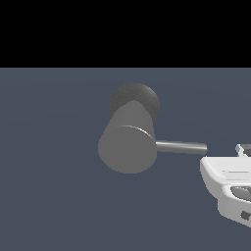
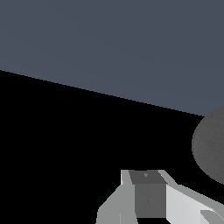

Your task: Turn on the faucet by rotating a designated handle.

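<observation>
Grey matte faucet (image 1: 128, 142) sits mid-scene in the exterior view, its handle (image 1: 180, 146) projecting toward 3 o'clock. Gripper (image 1: 241, 150) hovers just beyond the rod tip, at 4 o'clock of the faucet; no contact is visible, so rotation appears not yet begun (finger spacing cannot be determined). Count: one faucet, one handle, one gripper.

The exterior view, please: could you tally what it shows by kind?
Matte grey thick cylinder faucet: 1
Thin grey metallic rod handle: 1
Glossy white robot gripper: 1
Total: 3
</observation>
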### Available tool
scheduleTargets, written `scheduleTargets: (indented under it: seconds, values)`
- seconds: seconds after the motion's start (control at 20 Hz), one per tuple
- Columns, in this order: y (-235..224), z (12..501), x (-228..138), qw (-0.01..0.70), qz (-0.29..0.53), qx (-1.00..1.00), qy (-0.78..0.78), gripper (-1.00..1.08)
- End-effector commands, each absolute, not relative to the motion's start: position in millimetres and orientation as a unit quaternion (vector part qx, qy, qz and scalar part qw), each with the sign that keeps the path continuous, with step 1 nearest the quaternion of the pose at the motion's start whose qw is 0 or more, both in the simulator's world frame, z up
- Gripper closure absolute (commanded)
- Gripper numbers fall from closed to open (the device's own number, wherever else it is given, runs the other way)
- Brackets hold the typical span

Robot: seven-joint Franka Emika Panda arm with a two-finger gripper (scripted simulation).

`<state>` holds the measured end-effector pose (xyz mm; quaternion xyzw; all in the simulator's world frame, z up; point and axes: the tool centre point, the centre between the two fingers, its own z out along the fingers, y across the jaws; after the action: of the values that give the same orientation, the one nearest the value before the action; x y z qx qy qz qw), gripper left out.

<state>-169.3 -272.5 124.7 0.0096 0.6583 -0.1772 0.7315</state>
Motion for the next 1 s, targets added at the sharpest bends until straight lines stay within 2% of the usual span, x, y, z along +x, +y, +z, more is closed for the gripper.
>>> scheduleTargets:
  seconds: [0.0,0.95]
  values:
    - [-257,126,-162,0.738,-0.161,0.010,0.655,1.08]
    - [-179,77,-159,0.708,-0.056,0.043,0.702,1.08]
